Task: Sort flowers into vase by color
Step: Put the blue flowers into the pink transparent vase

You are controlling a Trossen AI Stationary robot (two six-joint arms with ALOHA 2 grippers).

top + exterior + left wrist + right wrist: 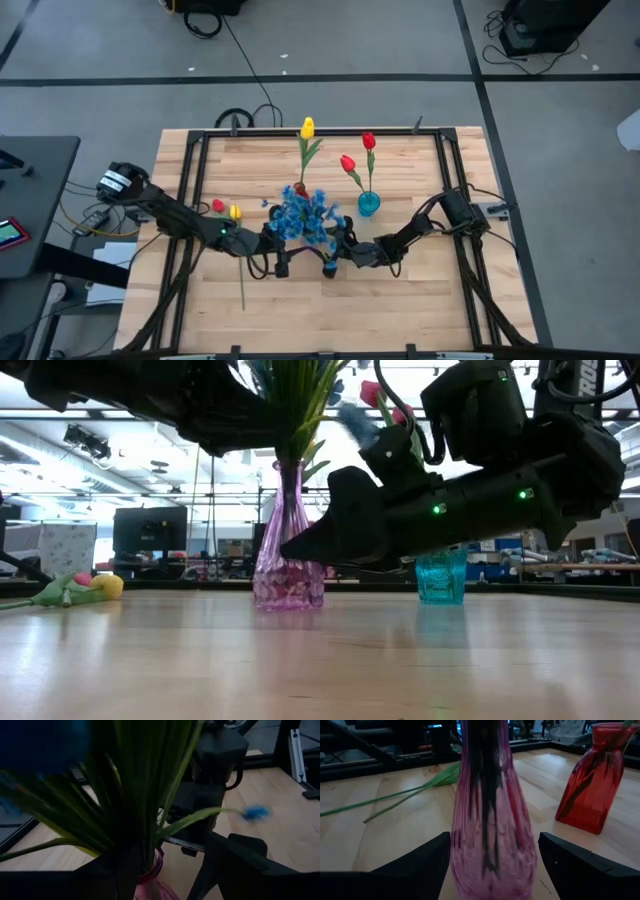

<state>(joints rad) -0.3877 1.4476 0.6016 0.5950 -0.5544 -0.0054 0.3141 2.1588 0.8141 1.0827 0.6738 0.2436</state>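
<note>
A pink glass vase stands on the table and holds a bunch of blue blossoms on green stems. My right gripper is open, low over the table, one finger on either side of the vase's lower body. My left gripper is open higher up at the vase's mouth, with the stems between its fingers. A red tulip and a yellow tulip lie flat on the table to the left. A loose blue blossom shows blurred beyond the stems. My left gripper has the blue bunch's stems just above the vase's mouth between its open fingers, close to one finger; whether it touches them I cannot tell. My right gripper comes in level from the table's right, its fingers close beside the vase's body; whether they touch the glass I cannot tell.
A red vase with a yellow tulip stands just behind the pink vase. A teal vase with two red tulips stands to the back right. The two arms meet closely at the table's middle.
</note>
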